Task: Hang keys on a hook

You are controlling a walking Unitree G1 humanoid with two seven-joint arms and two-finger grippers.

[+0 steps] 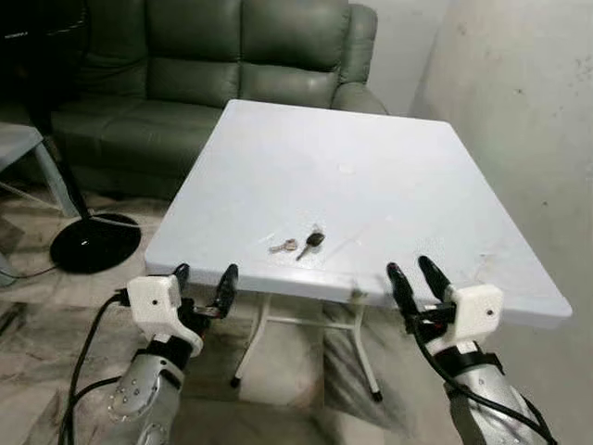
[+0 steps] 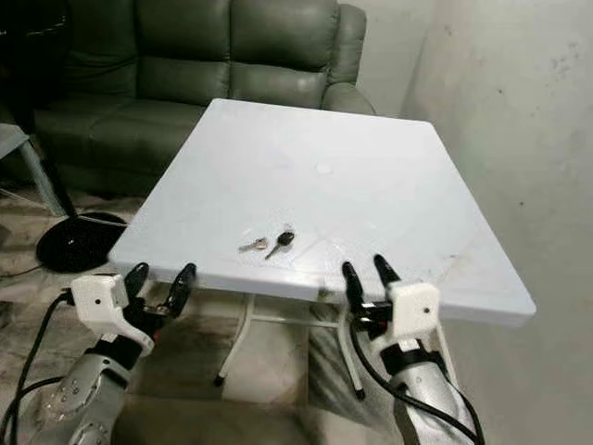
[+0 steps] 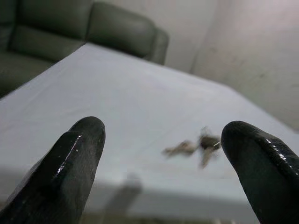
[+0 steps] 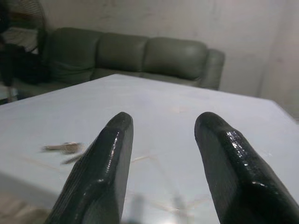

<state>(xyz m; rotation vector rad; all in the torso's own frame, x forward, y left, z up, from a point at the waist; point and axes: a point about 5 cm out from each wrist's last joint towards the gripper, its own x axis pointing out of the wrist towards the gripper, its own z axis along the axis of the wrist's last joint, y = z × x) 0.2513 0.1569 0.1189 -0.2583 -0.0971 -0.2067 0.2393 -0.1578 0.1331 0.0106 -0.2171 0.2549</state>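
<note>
Left end effector (image 1: 204,278) hovered above the white desk's (image 1: 389,176) near edge, fingers spread, nothing between them. Keys (image 1: 299,245) lay flat on the desk close to that edge — between the two arms. Right end effector (image 1: 414,274) at the edge, likewise spread. Green sofa (image 1: 232,56) stood beyond.

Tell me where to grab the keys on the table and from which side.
Grip the black key head, probably from above: the keys lie flat near the table edge, and the head is their thickest part. The left tool, open and nearer, likely suits best.
</note>
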